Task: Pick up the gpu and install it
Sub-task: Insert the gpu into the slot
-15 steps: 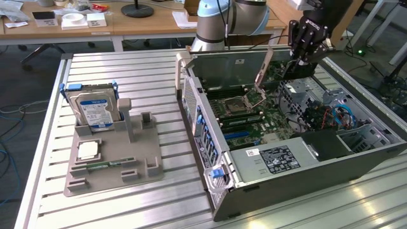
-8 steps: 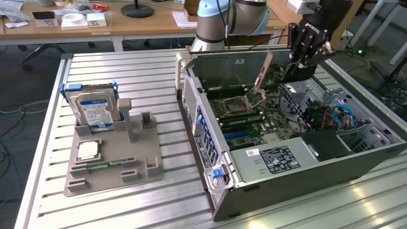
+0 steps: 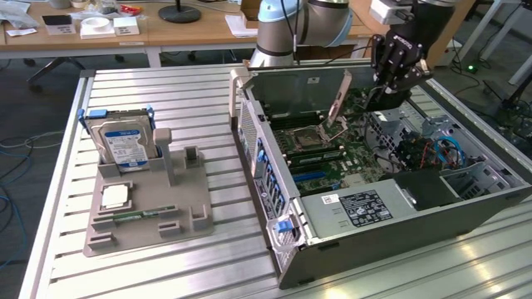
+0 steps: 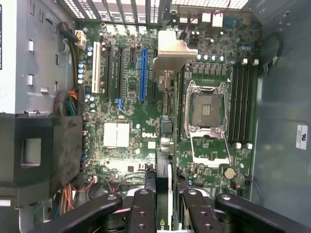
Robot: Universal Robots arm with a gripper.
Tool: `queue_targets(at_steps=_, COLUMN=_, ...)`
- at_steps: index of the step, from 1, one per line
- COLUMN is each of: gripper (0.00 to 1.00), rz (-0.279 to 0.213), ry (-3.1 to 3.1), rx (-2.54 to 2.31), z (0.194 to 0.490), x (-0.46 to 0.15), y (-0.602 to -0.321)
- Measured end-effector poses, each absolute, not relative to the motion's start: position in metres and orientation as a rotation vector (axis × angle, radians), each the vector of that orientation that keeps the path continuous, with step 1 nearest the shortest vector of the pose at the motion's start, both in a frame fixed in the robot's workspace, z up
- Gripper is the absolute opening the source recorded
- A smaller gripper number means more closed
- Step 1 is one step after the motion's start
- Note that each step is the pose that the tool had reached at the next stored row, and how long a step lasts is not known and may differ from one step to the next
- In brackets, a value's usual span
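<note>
Two black fingers point(image 4: 143, 208) are clamped on the gpu point(image 4: 165, 111), held edge-down over the motherboard point(image 4: 126, 107) inside the open case point(image 3: 399, 243). Installing seems under way; seating likely calls for aligning its edge with the blue slot point(image 4: 143, 73) and pressing straight down.

1. The exterior view was bright and evenly lit, with soft white glare on the slatted metal worktop point(image 3: 470, 265) toward the exterior view's right.
2. The open computer case point(image 3: 399, 243) was shaded inside.
3. In the wrist view, glare washed out a white patch on the motherboard point(image 4: 146, 116).
4. The end effector point(image 4: 163, 206) sat dark in shadow, while the metal end of the gpu point(image 4: 169, 51) looked pale and lit.
</note>
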State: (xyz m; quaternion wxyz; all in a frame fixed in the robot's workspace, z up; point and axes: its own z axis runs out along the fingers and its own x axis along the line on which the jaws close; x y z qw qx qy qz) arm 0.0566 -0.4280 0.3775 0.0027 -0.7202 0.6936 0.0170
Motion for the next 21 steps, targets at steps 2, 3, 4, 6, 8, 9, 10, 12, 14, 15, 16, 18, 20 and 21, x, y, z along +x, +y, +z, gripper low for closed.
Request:
queue_targets(at_steps=2, gripper=0.26, rz=0.054, ry=2.174, rx=-2.26, z=0.375, x=0.054, y=-0.428)
queue_targets(at_steps=3, gripper=0.26, rz=0.054, ry=2.173, rx=-2.26, z=0.374, x=0.053, y=-0.428)
queue_targets(at_steps=4, gripper=0.26, rz=0.053, ry=2.173, rx=-2.261, z=0.373, x=0.051, y=-0.428)
queue_targets(at_steps=6, gripper=0.26, rz=0.054, ry=2.172, rx=-2.261, z=0.371, x=0.049, y=-0.428)
queue_targets(at_steps=8, gripper=0.26, rz=0.053, ry=2.172, rx=-2.262, z=0.37, x=0.049, y=-0.428)
queue_targets(at_steps=9, gripper=0.26, rz=0.053, ry=2.172, rx=-2.262, z=0.37, x=0.049, y=-0.428)
queue_targets(at_steps=10, gripper=0.26, rz=0.053, ry=2.172, rx=-2.262, z=0.37, x=0.049, y=-0.428)
queue_targets(at_steps=12, gripper=0.26, rz=0.054, ry=2.172, rx=-2.261, z=0.369, x=0.049, y=-0.429)
queue_targets(at_steps=14, gripper=0.26, rz=0.054, ry=2.172, rx=-2.262, z=0.367, x=0.048, y=-0.429)
queue_targets(at_steps=15, gripper=0.26, rz=0.054, ry=2.172, rx=-2.261, z=0.366, x=0.048, y=-0.43)
queue_targets(at_steps=16, gripper=0.26, rz=0.053, ry=2.172, rx=-2.262, z=0.366, x=0.048, y=-0.43)
queue_targets(at_steps=18, gripper=0.26, rz=0.053, ry=2.172, rx=-2.262, z=0.366, x=0.048, y=-0.43)
queue_targets(at_steps=20, gripper=0.26, rz=0.053, ry=2.172, rx=-2.262, z=0.366, x=0.048, y=-0.43)
queue_targets(at_steps=21, gripper=0.26, rz=0.053, ry=2.172, rx=-2.262, z=0.366, x=0.048, y=-0.43)
